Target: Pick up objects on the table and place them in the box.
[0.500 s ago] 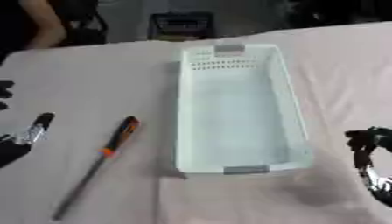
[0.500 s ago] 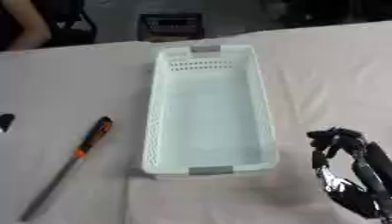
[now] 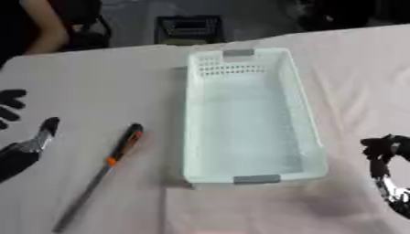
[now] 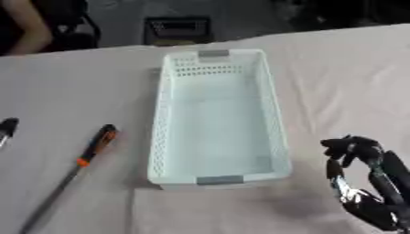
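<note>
Hands sat low at both sides of the table, neither touching anything. Left hand [image 3: 22, 148] came in from the left edge, low — fingers [image 3: 46, 128] straight and relaxed, pointing up and away, with more dark fingertips showing higher on the same edge. Right hand [image 4: 364, 183] stood near the lower right corner, best seen in the right eye view; its fingers were curled inward at the tips, closed around nothing, the palm turned toward the box. Screwdriver [image 3: 104, 173] lay flat on the pale pink tablecloth [image 3: 104, 82] between the left hand and the box, black-and-orange handle at the far end, dark shaft running toward the near left. It lay near the left hand's fingers but apart from them, a strip of bare cloth between, and well apart from the right hand on the other side of the box. White plastic box [image 3: 308, 123] stood in the middle of the table, long axis running away from the robot, perforated walls, grey grips at both short ends — nothing visible inside. Right hand's curled fingers were near the box's near right corner, not touching it.
</note>
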{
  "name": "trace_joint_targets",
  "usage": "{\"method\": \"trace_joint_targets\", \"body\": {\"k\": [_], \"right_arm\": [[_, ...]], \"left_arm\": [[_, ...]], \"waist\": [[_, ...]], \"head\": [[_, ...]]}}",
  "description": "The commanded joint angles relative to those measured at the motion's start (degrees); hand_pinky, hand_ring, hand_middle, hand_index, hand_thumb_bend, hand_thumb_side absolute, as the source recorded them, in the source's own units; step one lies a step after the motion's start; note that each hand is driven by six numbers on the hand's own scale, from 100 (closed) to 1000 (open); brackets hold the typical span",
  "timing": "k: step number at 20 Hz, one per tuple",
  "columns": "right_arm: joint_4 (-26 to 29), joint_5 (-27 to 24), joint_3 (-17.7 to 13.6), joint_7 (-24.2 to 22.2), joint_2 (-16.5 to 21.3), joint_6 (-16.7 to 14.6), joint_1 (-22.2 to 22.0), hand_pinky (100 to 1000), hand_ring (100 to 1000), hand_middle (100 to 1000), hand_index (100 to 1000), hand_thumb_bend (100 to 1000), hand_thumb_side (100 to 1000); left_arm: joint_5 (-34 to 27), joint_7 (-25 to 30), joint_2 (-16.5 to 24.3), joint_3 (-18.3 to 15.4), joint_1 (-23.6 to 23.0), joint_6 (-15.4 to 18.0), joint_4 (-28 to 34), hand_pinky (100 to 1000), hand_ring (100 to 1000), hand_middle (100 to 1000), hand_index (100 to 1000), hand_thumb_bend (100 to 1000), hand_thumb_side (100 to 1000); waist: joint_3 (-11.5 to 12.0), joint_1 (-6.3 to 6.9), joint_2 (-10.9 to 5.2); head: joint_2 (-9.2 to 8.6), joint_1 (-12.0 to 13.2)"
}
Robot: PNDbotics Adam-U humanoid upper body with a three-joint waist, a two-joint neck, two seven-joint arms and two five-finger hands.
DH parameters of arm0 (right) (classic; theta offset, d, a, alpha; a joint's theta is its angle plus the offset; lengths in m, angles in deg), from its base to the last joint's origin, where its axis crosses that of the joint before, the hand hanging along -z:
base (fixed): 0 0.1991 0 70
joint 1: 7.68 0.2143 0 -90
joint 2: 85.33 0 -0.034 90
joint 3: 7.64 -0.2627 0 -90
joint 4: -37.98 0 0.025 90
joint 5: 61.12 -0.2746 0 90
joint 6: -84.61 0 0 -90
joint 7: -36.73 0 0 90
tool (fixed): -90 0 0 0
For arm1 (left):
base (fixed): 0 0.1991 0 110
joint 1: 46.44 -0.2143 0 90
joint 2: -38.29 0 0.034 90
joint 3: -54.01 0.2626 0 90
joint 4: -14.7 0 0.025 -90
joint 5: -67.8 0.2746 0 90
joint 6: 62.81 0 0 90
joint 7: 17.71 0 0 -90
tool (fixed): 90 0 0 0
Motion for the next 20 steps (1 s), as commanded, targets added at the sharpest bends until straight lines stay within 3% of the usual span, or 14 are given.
{"method": "trace_joint_targets", "body": {"k": [1,10,20], "right_arm": [[1.2,-0.2,-0.1,-0.2,0.3,-0.1,0.5,427,548,573,784,100,779],[1.2,-0.1,0.1,-0.5,0.2,-0.2,0.5,426,548,573,784,100,780],[1.2,0.0,0.2,-0.7,0.2,-0.3,0.6,427,548,573,784,100,780]], "left_arm": [[1.1,-0.4,0.6,0.8,0.4,-1.6,1.1,518,574,614,815,459,496],[3.3,0.3,0.4,3.2,0.5,-3.8,1.1,523,576,616,810,423,536],[8.4,2.7,0.2,7.1,2.1,-6.2,1.1,526,576,612,798,426,520]], "waist": [[-0.1,0.00,-0.39],[-0.3,0.09,-0.15],[-0.5,0.08,0.08]], "head": [[-0.13,0.7],[3.51,2.4],[3.84,3.3]]}}
